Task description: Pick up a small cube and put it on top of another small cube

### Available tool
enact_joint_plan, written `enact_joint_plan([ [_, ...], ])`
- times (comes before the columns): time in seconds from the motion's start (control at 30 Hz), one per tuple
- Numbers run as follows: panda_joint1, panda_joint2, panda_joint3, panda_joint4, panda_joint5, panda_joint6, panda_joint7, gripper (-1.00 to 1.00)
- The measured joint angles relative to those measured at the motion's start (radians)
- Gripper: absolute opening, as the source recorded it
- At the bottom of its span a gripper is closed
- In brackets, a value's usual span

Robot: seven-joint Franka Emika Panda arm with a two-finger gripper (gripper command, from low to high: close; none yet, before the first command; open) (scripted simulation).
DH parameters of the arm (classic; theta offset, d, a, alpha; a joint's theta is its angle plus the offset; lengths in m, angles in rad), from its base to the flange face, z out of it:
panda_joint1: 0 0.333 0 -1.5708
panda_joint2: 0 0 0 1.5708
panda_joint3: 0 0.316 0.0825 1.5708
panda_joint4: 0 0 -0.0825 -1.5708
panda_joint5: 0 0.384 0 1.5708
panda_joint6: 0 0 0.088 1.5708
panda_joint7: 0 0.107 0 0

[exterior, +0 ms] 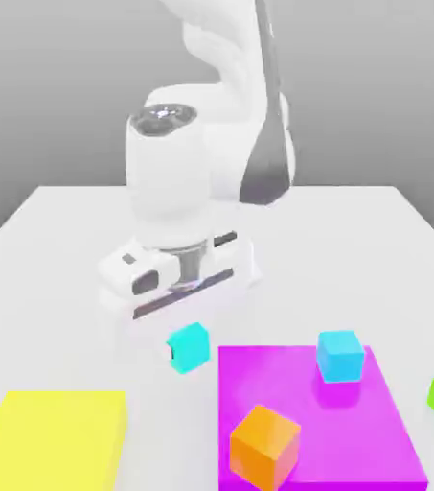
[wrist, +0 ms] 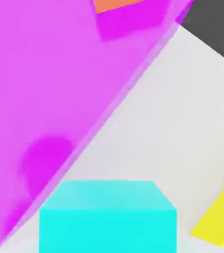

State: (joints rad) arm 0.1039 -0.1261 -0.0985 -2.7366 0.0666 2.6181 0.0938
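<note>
Tool: the white two-finger tool [exterior: 186,351] was clamped on the small, plain turquoise cube [exterior: 192,346].
Turquoise cube: sat between the fingertips, below the hand.
Sky-blue cube: the small, plain sky-blue cube [exterior: 340,356] stood apart, on the flat magenta slab [exterior: 307,412].

In the exterior view we hold our white arm [exterior: 225,158] bent, reaching down from the top with a dark grey strip along its side. Our thick, rounded wrist [exterior: 170,182] stands nearly upright under a shiny grey cap. Below it, our wide gripper [exterior: 190,347] points down, its long body set slantwise, the end toward the exterior view's left lower in view. We have our jaws closed in a grip.
</note>
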Motion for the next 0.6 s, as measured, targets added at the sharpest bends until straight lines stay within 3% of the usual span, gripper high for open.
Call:
enact_joint_plan([
  [0.27,0.144,-0.121,0.230,0.054,0.000,-0.180,0.382,-1.00],
  [0.43,0.151,0.003,0.266,0.030,-0.030,-0.034,0.449,-1.00],
  [0.47,0.152,0.027,0.266,0.025,-0.034,-0.006,0.453,1.00],
  [0.6,0.152,0.027,0.266,0.025,-0.034,-0.006,0.453,1.00],
])
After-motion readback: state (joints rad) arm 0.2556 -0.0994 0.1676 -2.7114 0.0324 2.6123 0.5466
